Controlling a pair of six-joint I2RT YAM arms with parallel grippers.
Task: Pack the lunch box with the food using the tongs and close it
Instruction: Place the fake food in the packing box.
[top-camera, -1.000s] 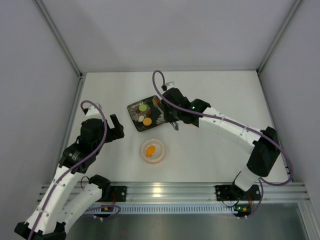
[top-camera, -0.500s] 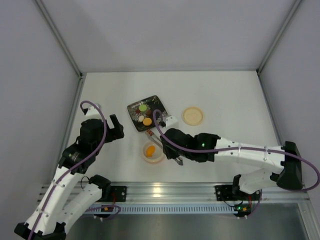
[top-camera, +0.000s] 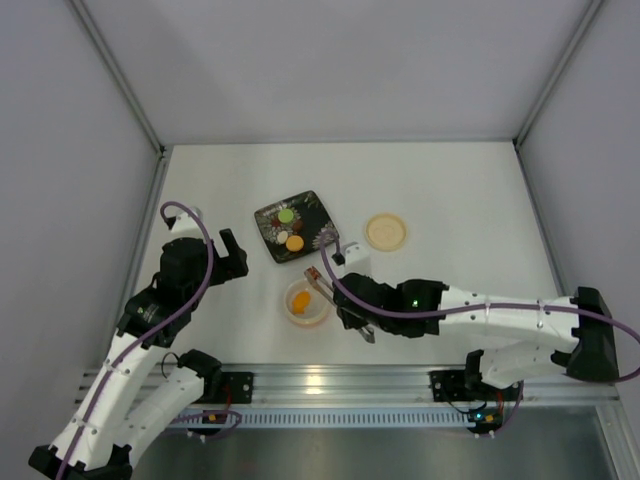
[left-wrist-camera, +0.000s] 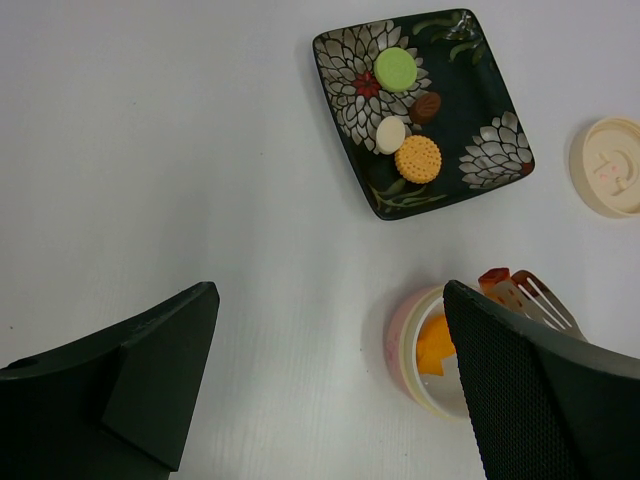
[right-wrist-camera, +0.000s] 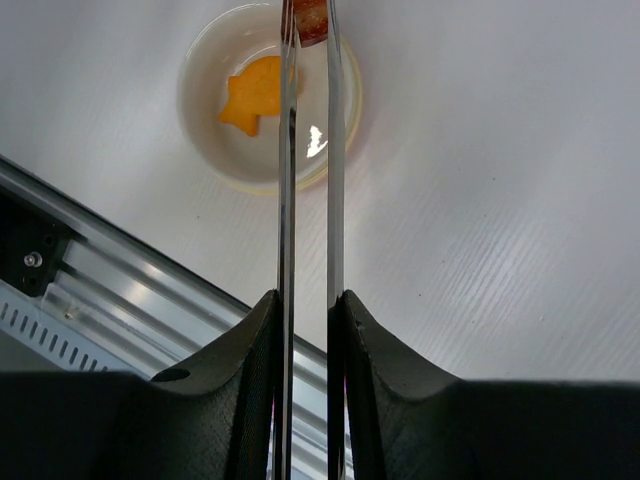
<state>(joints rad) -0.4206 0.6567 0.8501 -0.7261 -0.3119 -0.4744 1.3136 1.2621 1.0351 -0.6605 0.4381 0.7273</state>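
Ok so the right gripper (right-wrist-camera: 308, 297) is clamped on the slim silvery metal tongs (right-wrist-camera: 288, 200). It squeezes the two long arms nearly together, and the tips pinch a small red-brown food piece (right-wrist-camera: 310, 18). Seen from above, that piece hangs at the rim of the small round pink-rimmed lunch box (top-camera: 290, 315), at about the box's 1 o'clock. I can't tell whether it touches the rim.

One orange fish-shaped piece (right-wrist-camera: 250, 98) lies flat on the box's pale bottom. The box sits on the white table (top-camera: 450, 190), near the black square floral plate (left-wrist-camera: 470, 160) and at roughly 6 o'clock from it.

The plate holds four round bits: a green one (left-wrist-camera: 396, 68), a dark brown one (left-wrist-camera: 426, 107), a white one (left-wrist-camera: 390, 134) and an orange biscuit-looking one (left-wrist-camera: 418, 158). The last two are touching.

The cream disc lid with a pink mark (left-wrist-camera: 608, 166) lies flat at 3 o'clock from the plate, apart from the box.

The left gripper (left-wrist-camera: 329, 295) hangs out at the box's 9 o'clock side, fingers wide apart, nothing in them.
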